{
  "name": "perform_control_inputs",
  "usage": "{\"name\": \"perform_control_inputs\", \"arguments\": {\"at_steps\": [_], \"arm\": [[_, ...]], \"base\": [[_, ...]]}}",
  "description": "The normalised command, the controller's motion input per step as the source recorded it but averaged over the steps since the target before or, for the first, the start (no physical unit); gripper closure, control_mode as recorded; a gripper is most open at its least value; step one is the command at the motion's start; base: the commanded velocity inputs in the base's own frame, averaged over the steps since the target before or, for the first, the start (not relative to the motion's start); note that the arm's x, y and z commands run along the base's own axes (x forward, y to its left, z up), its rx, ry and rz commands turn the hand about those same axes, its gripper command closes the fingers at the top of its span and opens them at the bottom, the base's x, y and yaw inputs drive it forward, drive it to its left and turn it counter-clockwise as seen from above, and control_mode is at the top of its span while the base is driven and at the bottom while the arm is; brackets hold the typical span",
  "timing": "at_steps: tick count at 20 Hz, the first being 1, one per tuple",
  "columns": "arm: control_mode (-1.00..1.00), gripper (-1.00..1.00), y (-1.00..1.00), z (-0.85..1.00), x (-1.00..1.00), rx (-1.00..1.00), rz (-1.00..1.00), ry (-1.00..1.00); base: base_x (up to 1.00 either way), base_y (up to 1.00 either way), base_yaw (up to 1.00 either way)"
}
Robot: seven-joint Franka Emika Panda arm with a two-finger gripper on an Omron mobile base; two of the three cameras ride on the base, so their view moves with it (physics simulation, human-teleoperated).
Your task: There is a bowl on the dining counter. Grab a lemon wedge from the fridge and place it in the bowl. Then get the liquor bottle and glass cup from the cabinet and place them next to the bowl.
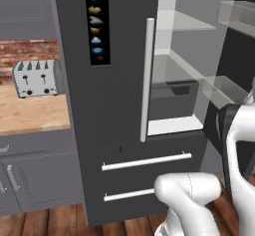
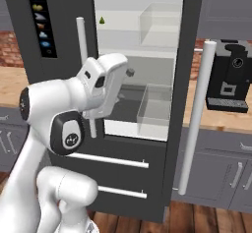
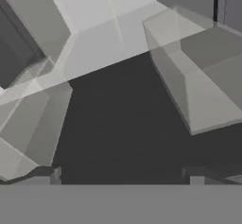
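Fridge (image 2: 142, 55) door standing open. Gripper (image 3: 122, 173) is sitting wide, holding nothing, and pointing at the inner side of the open door. A small wedge (image 2: 102, 20), probably the lemon, is lying on the upper shelf, above and left of the hand. The reach is needing to go up.

Glossy white arm (image 2: 44, 109) built of rounded, tubular link shells, with dark grey to black collars at the joints. One dark oval joint cover carries a small white logo mark. The wrist housing (image 2: 106, 79) is white and angular, with a dark recess and a small grey round knob. Gripper (image 3: 123, 176): two small dark, blocky fingertips (image 3: 47, 173).
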Motion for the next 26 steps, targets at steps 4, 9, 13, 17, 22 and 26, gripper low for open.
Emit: {"name": "perform_control_inputs", "arguments": {"at_steps": [4, 9, 13, 17, 22, 26], "arm": [[-1.00, -1.00, 1.00, 0.00, 0.00, 0.01, -0.02, -0.18], [-1.00, -1.00, 1.00, 0.00, 0.01, 0.08, 0.00, -0.03], [-1.00, -1.00, 1.00, 0.00, 0.05, 0.18, -0.03, 0.00], [-1.00, -1.00, 1.00, 0.07, 0.00, 0.24, -0.03, 0.06], [-1.00, -1.00, 0.55, 0.01, 0.05, 0.38, 0.00, 0.04], [-1.00, -1.00, 0.08, 0.00, 0.32, 0.52, 0.00, -0.05]], "base": [[0.00, 0.00, 0.00], [0.00, 0.00, 0.00], [0.00, 0.00, 0.00], [0.00, 0.00, 0.00], [0.00, 0.00, 0.00], [0.00, 0.00, 0.00]]}}
